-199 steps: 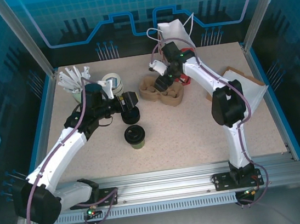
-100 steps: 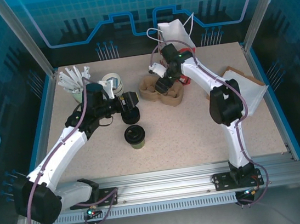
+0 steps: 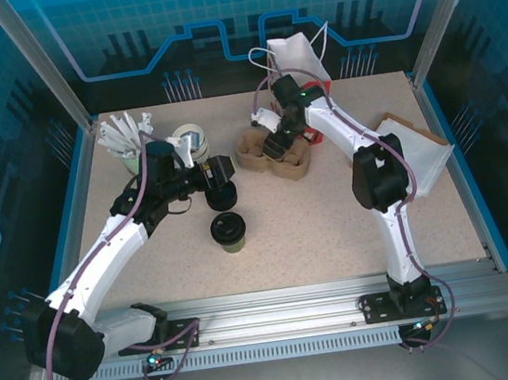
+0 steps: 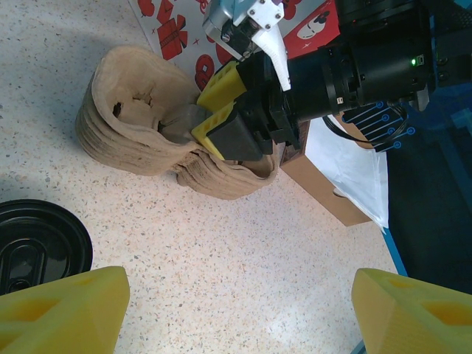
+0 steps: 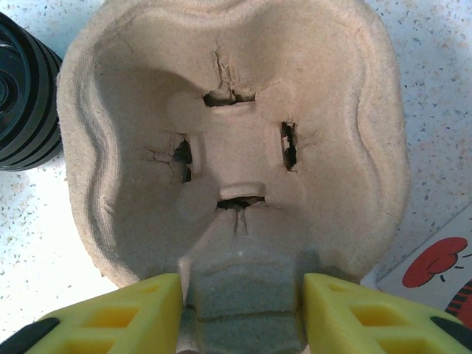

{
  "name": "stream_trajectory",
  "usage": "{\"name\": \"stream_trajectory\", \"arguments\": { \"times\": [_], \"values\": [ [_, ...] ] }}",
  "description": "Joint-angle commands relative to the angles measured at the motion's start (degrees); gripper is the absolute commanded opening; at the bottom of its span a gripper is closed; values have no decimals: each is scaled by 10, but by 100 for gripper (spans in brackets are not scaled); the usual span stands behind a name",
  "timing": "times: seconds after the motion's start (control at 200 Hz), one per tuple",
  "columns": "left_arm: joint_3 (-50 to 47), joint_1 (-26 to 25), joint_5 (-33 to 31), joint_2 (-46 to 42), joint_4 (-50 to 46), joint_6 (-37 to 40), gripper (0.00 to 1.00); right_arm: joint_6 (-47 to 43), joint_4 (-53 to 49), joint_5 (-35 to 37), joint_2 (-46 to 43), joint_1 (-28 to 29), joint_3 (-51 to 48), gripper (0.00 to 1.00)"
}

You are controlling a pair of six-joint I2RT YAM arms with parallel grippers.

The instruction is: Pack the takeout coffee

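Note:
The takeout coffee (image 3: 228,232), an olive-green cup with a black lid, stands upright on the table in front of my left arm, apart from both grippers. My left gripper (image 3: 219,169) (image 4: 236,317) hangs open over bare tabletop with nothing between its yellow fingers. A brown pulp cup carrier (image 3: 251,151) (image 4: 125,118) (image 5: 243,88) sits at the back middle. My right gripper (image 3: 276,142) (image 5: 240,317) reaches down into it, and its yellow fingers (image 5: 110,317) press on both sides of the carrier's raised middle ridge. In the left wrist view the right gripper (image 4: 198,114) shows clamped on that ridge.
A pile of black lids (image 3: 222,195) (image 5: 22,96) lies just below my left gripper, beside the carrier. A stack of lidless cups (image 3: 189,140) and white utensils (image 3: 125,132) stand back left. A white bag (image 3: 297,53) stands at the back, a flat paper bag (image 3: 423,154) at the right.
The right jaws have narrowed onto the carrier's middle ridge, and the right wrist shifted slightly. The left arm and the coffee have not moved.

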Motion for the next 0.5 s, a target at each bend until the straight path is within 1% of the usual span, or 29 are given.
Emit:
{"name": "stream_trajectory", "arguments": {
  "times": [0.0, 0.355, 0.495],
  "values": [
    [9, -4, 9, -1, 1, 10, 81, -12, -20, -3, 16, -1, 17, 46],
    [6, -4, 8, -4, 1, 11, 81, -23, -22, -2, 11, -2, 19, 36],
    [2, -4, 7, -7, 0, 12, 81, -23, -21, 7, 3, -3, 20, 34]
  ]
}}
